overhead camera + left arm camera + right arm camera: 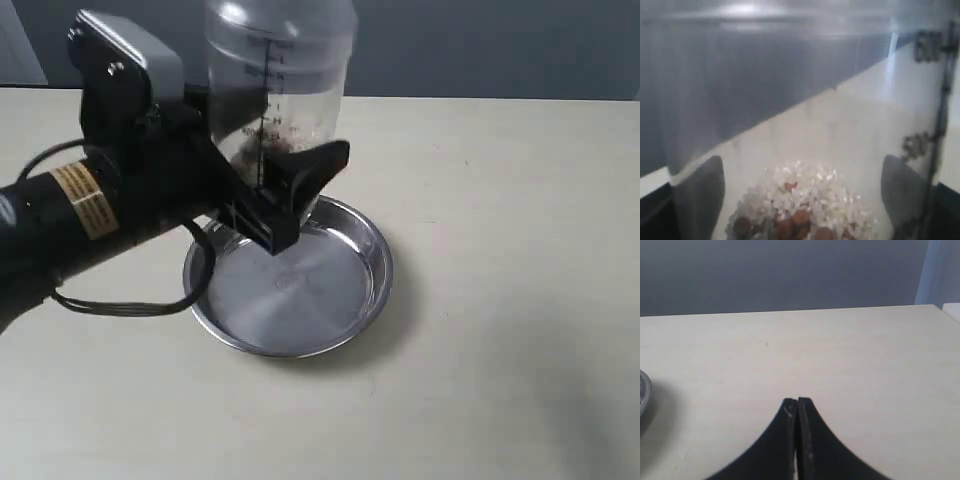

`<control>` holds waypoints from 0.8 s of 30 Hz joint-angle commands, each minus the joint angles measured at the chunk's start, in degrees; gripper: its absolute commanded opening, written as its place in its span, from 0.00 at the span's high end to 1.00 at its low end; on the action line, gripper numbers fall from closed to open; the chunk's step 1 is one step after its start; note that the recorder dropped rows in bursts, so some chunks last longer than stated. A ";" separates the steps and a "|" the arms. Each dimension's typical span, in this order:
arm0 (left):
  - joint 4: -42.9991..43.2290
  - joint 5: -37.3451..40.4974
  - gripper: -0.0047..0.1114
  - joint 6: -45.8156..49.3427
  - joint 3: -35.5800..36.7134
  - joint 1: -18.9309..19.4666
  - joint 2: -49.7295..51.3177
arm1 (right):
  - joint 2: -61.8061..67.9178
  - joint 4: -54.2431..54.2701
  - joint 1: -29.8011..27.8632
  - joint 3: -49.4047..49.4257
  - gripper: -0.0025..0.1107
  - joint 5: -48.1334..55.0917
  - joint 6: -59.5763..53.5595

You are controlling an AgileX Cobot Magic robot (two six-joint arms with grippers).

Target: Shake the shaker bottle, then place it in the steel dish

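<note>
The left gripper (pixel 300 168) is clamped on the shaker bottle (pixel 282 80), its black fingers (pixel 700 196) pressing the clear wall on opposite sides low on the body, level with the small heap of pale grains and brown bits (pixel 800 212) at the bottom. The bottle stands upright above the far part of the steel dish (pixel 378 270); its base is hidden behind the gripper, so I cannot tell whether it touches the pan. It looks light, being mostly empty, and the plastic wall is stiff but smooth, so it may slip or twist under quick shaking. The low, straight section where it is held seems the right place, since the frosted dome above tapers and offers less purchase. The loose filling will shift, and the tall body could tip on the dish's sloped side unless set on the flat middle. The right gripper (pixel 797 407) is closed on nothing, over bare table (pixel 850 355) well right of the dish. One bottle, one dish, two grippers.
</note>
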 commanded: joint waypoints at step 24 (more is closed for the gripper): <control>-27.54 2.03 0.96 11.16 1.77 3.98 4.75 | -0.25 -0.16 0.21 0.09 0.99 -0.67 0.03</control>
